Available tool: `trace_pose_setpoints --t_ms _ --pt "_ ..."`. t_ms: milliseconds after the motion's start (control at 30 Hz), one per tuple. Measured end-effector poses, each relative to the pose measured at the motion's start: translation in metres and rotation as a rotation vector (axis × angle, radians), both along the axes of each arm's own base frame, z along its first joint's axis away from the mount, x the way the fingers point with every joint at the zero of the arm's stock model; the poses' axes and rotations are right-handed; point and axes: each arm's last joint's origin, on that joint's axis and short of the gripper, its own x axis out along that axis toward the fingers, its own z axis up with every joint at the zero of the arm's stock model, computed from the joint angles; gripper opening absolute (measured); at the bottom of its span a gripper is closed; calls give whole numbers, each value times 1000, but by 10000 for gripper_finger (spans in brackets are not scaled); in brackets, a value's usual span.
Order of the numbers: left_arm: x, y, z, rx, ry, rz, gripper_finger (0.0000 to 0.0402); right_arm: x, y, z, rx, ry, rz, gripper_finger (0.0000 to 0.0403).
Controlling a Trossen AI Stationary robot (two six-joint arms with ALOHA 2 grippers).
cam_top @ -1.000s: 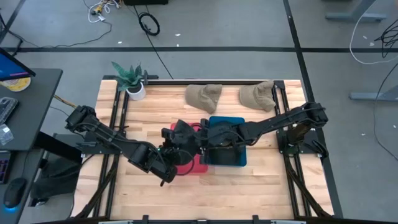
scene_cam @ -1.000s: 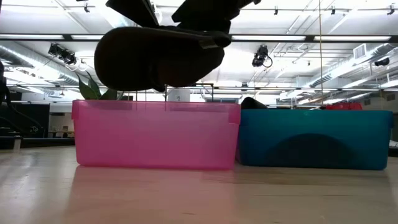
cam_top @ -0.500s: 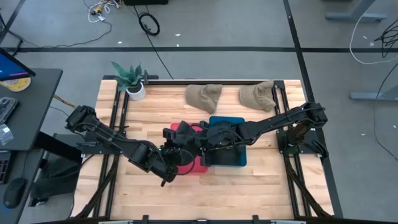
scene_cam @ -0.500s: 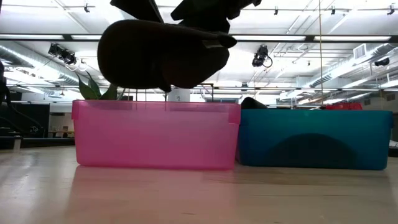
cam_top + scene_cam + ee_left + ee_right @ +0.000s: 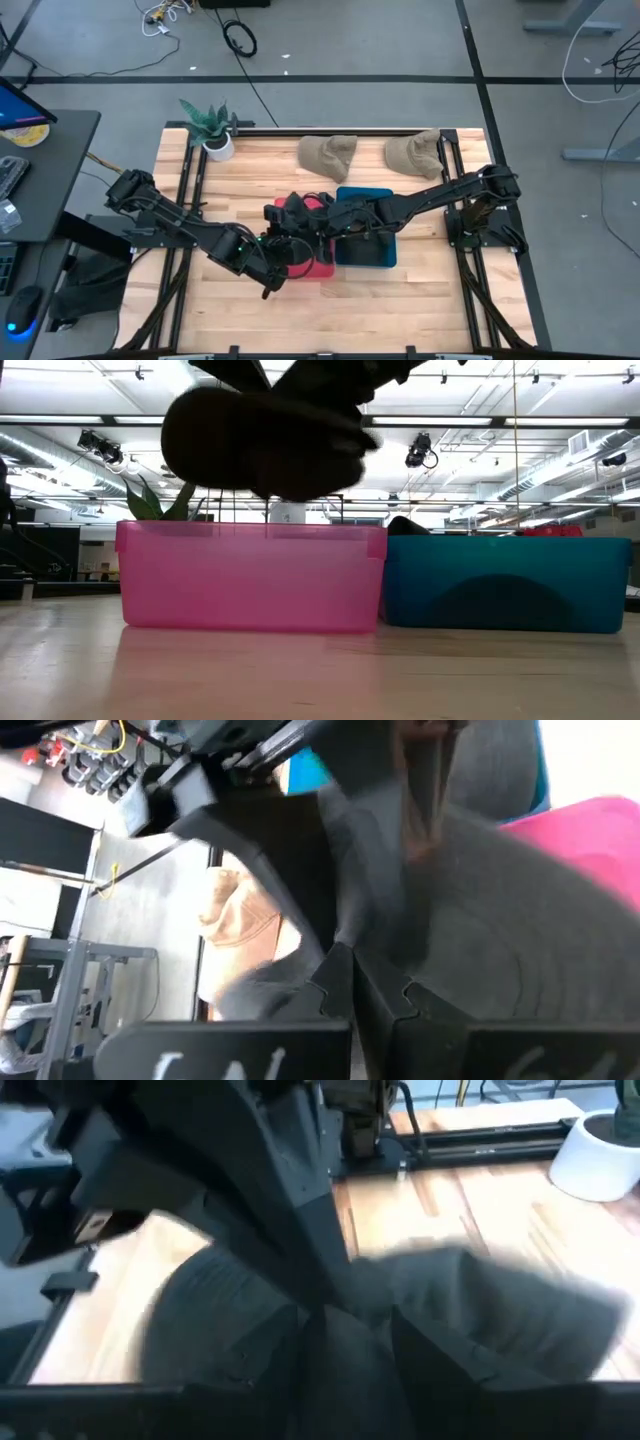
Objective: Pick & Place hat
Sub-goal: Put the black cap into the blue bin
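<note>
A dark grey hat [image 5: 262,442] hangs in the air above the pink bin [image 5: 250,575], clear of its rim. Seen from above, the hat [image 5: 292,214] sits where both arms meet over the pink bin [image 5: 316,266]. My left gripper [image 5: 368,985] comes from the table's left and my right gripper [image 5: 345,1320] from the right. Only the left is shut on the hat; the right is part open. Two tan hats [image 5: 327,153] [image 5: 413,152] lie flat near the table's far edge. My left gripper pinches a fold of the hat's dark cloth [image 5: 345,935] between its two fingers, and the hat is lifted clear of the bin. My right gripper is part open around bunched dark cloth [image 5: 355,1295] of the same hat, not yet pinching it. The hat's body [image 5: 500,1315] bulges out beyond them, off the table.
A blue bin [image 5: 366,250] stands right beside the pink one, and a dark domed shape [image 5: 500,600] shows through its wall. A potted plant [image 5: 212,128] stands at the far left corner. Bare wood lies along the near side of the table.
The hat has stayed at about the same height above the pink bin, and its outline looks much the same. My left gripper has stayed shut on it, and my right gripper has stayed part open.
</note>
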Motion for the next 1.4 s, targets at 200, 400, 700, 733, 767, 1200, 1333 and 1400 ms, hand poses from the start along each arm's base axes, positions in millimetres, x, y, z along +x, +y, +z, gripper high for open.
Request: trace_pose_setpoints --t_ms 200,400,700,733,767,1200,1333,1400 --pt "0 0 0 -8 2 -5 1 0 0 -1 8 4 0 149" --pt "0 0 0 -11 2 -5 1 -1 0 -3 -6 27 15 47" --pt "1 -1 0 -62 -14 5 9 -3 1 -5 -36 65 80 8" --pt "1 -1 0 -65 -13 5 15 -3 1 -5 -42 67 83 8" --pt "0 -1 -1 -67 -7 3 22 -4 1 -7 -45 79 84 8" --pt "-8 -2 12 -94 -55 -2 154 -29 -3 8 -98 198 108 5" --pt "-18 -3 22 -99 -104 14 168 -50 -2 17 -123 262 101 5" --pt "-22 -5 26 -104 -119 3 169 -63 -2 22 -144 248 80 5"
